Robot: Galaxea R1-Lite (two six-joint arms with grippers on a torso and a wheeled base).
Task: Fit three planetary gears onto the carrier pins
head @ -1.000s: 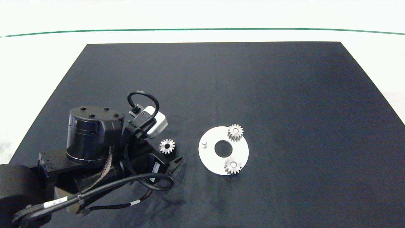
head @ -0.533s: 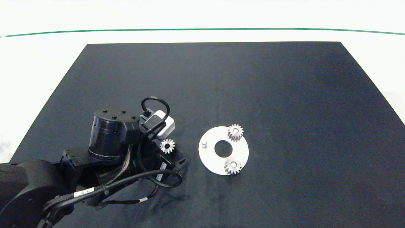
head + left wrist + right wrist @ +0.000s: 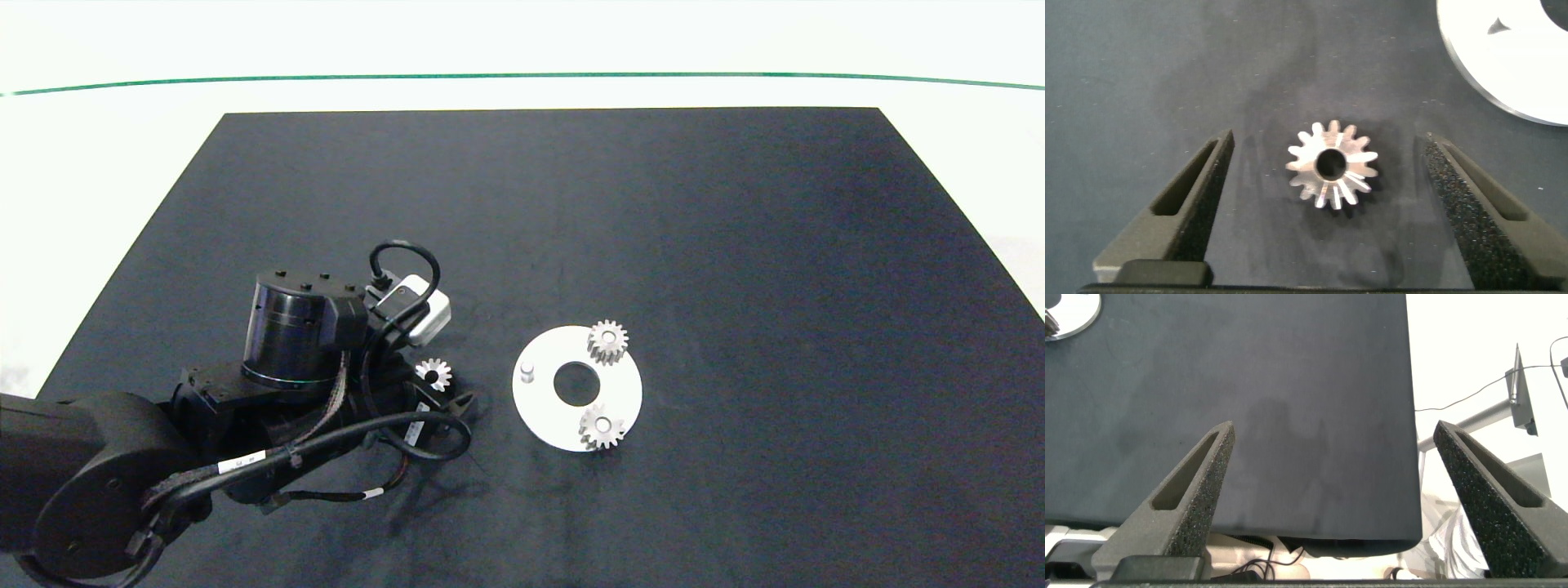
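On the dark mat [image 3: 735, 245], the left gripper [image 3: 1327, 204] straddles a loose gear [image 3: 1331, 166], fingers spread.

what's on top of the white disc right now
Two planetary gears sit on the white disc; the bare third pin stands free. The pins under those gears are covered.

I can't read any text, brand, number or sign from here. The only candidates are small white tags on the left arm's cables [image 3: 242, 462] in the lower left of the head view, and whatever is printed on them is too small for me to make out. The gears, white disc and tabletop carry no markings I can see.
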